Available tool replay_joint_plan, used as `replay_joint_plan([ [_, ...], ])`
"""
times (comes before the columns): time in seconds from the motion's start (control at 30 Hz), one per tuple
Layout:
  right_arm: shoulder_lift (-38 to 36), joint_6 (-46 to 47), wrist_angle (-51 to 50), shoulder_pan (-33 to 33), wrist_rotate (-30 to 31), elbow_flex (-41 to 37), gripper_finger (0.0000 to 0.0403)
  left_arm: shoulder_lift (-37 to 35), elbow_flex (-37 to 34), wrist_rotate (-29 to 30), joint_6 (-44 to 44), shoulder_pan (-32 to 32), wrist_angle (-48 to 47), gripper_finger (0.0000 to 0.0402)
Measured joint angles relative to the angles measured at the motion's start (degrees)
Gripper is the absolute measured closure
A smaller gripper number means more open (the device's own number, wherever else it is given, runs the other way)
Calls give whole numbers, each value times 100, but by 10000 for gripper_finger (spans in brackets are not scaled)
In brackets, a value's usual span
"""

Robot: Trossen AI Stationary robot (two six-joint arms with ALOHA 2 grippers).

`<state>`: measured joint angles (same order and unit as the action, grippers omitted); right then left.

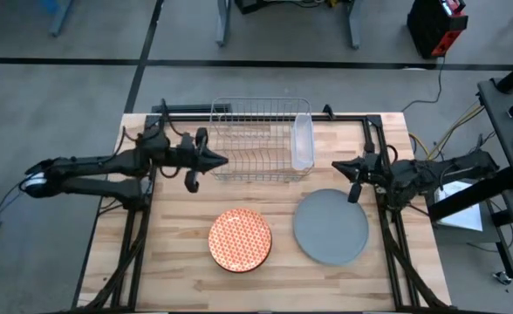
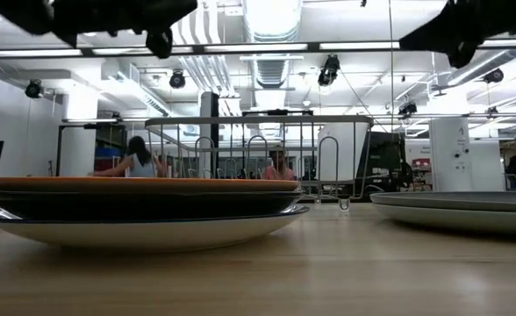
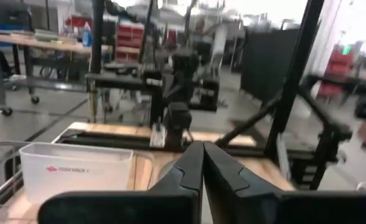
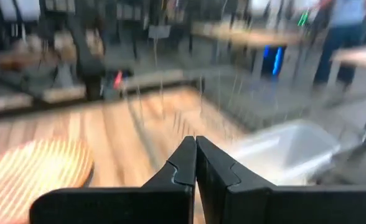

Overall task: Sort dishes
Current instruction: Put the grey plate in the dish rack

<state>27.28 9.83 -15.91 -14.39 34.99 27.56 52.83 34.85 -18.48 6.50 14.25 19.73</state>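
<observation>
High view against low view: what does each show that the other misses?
Only the high view shows both claws whole, left and right, shut and empty above the table. Only the low view shows that the orange patterned plate tops a stack, with a dark plate and a pale plate beneath. Both show the grey plate and the wire rack.

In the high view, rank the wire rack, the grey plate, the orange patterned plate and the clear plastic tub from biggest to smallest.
1. Wire rack
2. Grey plate
3. Orange patterned plate
4. Clear plastic tub, a narrow strip at the rack's right end

The orange plate tops a stack, so it sits slightly nearer the camera, yet it clearly looks smaller than the grey one.
</observation>
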Motion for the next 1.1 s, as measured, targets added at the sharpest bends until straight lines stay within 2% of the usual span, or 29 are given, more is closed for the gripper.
replay_joint_plan([
  [0.17,700,1360,-2059,0,-102,749,403,189,448,925,-645,-887,-994,401],
  [0.23,959,1746,-2658,0,-302,891,403,321,499,1481,-756,-1313,-1187,401],
  [0.33,1287,2068,-3137,0,-804,949,403,466,557,2318,-891,-1818,-1271,401],
  [0.4,1468,2029,-3215,0,-1061,937,403,544,577,2614,-923,-2035,-1266,401],
  [0.57,1992,1777,-3412,2,-1155,882,403,690,572,2687,-905,-2251,-1253,401],
  [0.93,3202,1707,-3407,11,-1275,882,400,965,575,2698,-867,-2257,-1115,401],
  [1.1,3607,1670,-3380,20,-1299,878,353,1023,575,2708,-1077,-2233,-971,401],
])
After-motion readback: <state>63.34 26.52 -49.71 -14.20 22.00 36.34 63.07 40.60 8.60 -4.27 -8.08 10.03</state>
